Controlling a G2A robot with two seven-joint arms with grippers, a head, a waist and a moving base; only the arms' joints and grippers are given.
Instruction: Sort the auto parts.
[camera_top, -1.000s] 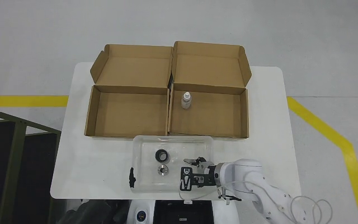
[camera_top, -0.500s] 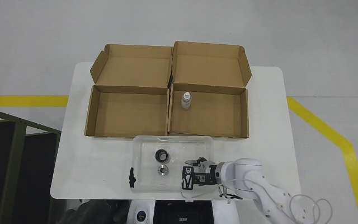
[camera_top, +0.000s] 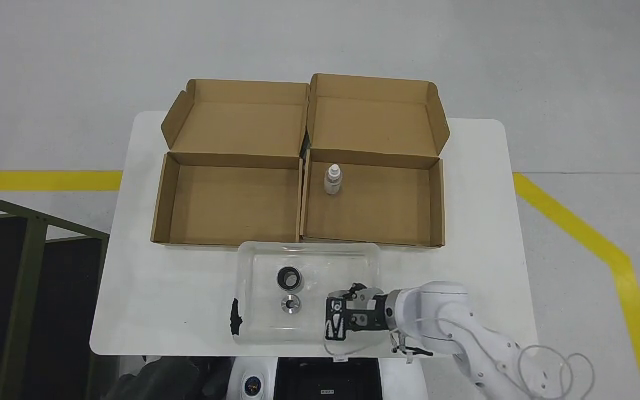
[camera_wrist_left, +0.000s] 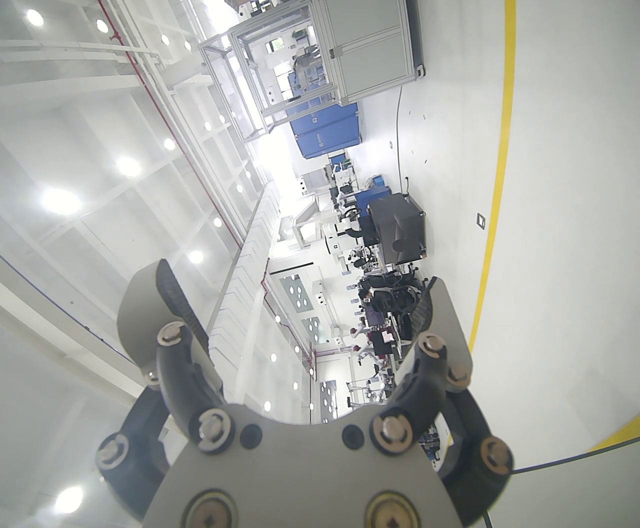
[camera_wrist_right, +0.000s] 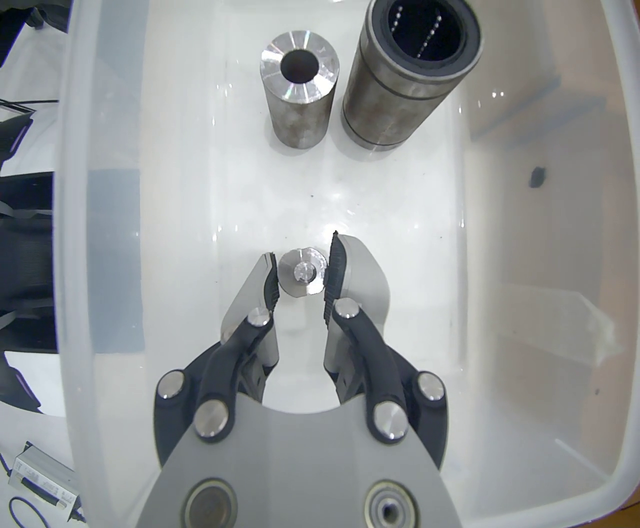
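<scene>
A clear plastic bin (camera_top: 243, 268) sits at the table's near edge. It holds a dark linear bearing (camera_wrist_right: 410, 75), a steel sleeve (camera_wrist_right: 299, 90) and a small faceted metal part (camera_wrist_right: 302, 272). My right gripper (camera_wrist_right: 300, 277) is down inside the bin, shut on the small metal part, with a ribbed pad (camera_wrist_right: 334, 270) pressed against each side of it. From above, this gripper (camera_top: 335, 320) is at the bin's near right side, with the bearing (camera_top: 290, 277) and sleeve (camera_top: 290, 305) to its left. My left gripper (camera_wrist_left: 300, 280) is open and holds nothing, pointing up toward the hall.
Two open cardboard boxes stand behind the bin, the left box (camera_top: 228, 205) empty. The right box (camera_top: 400, 210) holds a small white bottle (camera_top: 333, 180). A small dark thing (camera_top: 236, 318) sits at the bin's near left corner. Bare white tabletop (camera_top: 470, 200) lies on both sides.
The right gripper's fingers have drawn together around the small metal part inside the bin. The boxes, bottle, bearing and sleeve have not moved.
</scene>
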